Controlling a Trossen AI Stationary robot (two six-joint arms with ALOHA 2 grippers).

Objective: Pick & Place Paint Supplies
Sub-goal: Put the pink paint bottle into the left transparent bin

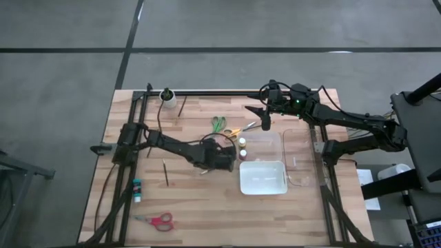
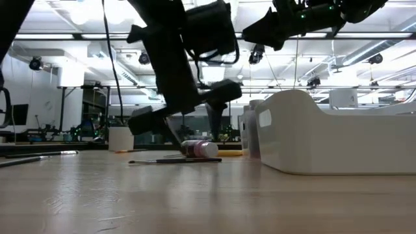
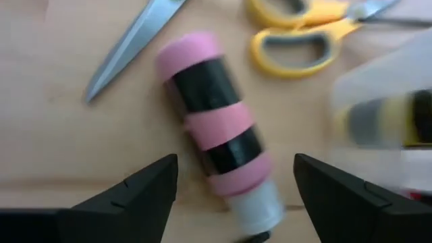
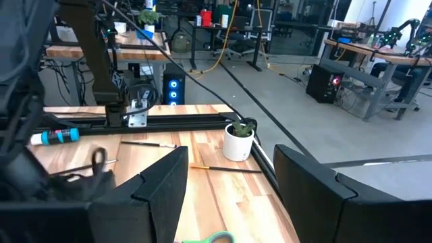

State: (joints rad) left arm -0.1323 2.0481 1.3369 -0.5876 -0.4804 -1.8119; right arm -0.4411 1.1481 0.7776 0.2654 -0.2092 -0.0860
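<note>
A pink-and-black paint bottle (image 3: 216, 128) with a pale cap lies on its side on the wooden table (image 1: 193, 207), also seen in the low view (image 2: 198, 149). My left gripper (image 3: 233, 179) hovers just above it, open, one finger on each side of the cap end without touching. In the high view this gripper (image 1: 231, 157) is at mid-table. Yellow scissors (image 3: 304, 34) and a blurred yellow-and-black bottle (image 3: 391, 121) lie just beyond. My right gripper (image 1: 265, 118) hangs open, high over the table's far side, with nothing between its fingers (image 4: 229, 182).
A white tray (image 1: 262, 178) and clear bins (image 1: 300, 158) stand right of the left gripper. Green scissors (image 1: 219, 124) lie at the far middle, red scissors (image 1: 157, 220) and a teal bottle (image 1: 137, 189) near left. Brushes (image 1: 165, 172) lie loose. A white cup (image 1: 167, 96) stands far left.
</note>
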